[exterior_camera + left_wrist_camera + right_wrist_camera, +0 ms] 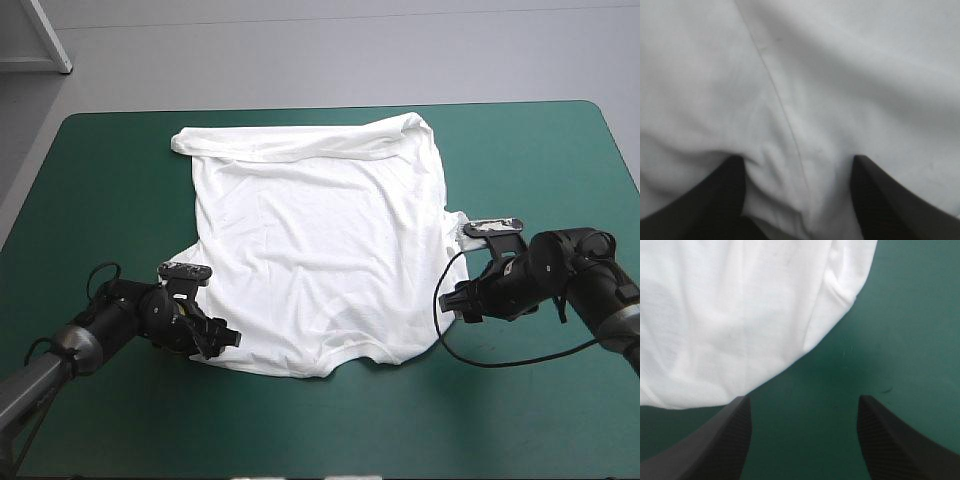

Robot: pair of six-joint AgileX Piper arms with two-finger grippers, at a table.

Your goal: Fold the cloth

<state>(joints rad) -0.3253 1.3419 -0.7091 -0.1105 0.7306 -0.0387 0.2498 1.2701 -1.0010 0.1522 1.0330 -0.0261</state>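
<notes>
T-shirt (320, 240) touches the parted left hand (228, 338); right hand (449, 301) parted beside it

We see the T-shirt (320, 240) spread across the middle of the table (520, 400). The 2 grippers flank it: the left gripper (226, 339) at its near left corner, the right gripper (448, 300) just beside its right edge.
</notes>
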